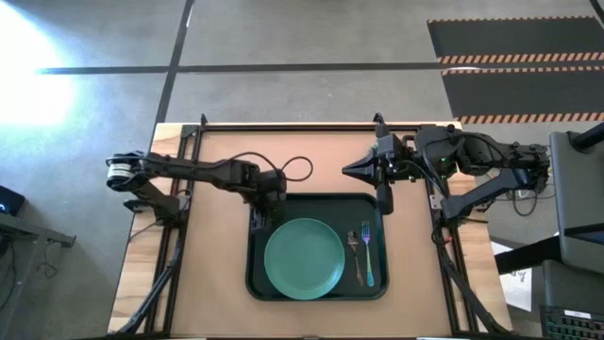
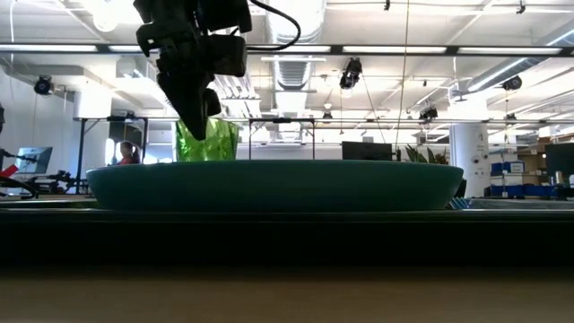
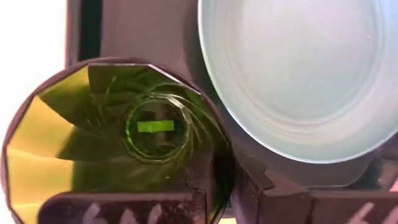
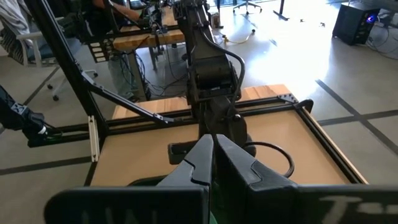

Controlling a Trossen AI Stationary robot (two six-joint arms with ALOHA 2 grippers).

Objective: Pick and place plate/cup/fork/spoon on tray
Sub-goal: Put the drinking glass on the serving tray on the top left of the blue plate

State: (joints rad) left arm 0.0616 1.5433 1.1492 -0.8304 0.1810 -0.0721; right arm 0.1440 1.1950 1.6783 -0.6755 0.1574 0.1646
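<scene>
Fingers of the left gripper (image 1: 260, 219) pinch the cup (image 3: 118, 140) over the tray's (image 1: 253, 274) corner, beside the plate (image 1: 304, 259). Right gripper's (image 1: 384, 196) fingers are pressed together.

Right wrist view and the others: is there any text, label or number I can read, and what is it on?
No text reads in full.
Right gripper body, white lettering: starts with what looks like "T", the rest is cut off.
Left gripper body, white marks: cut off, unreadable.
Plate, cup, fork, spoon, tray: no text visible.
</scene>
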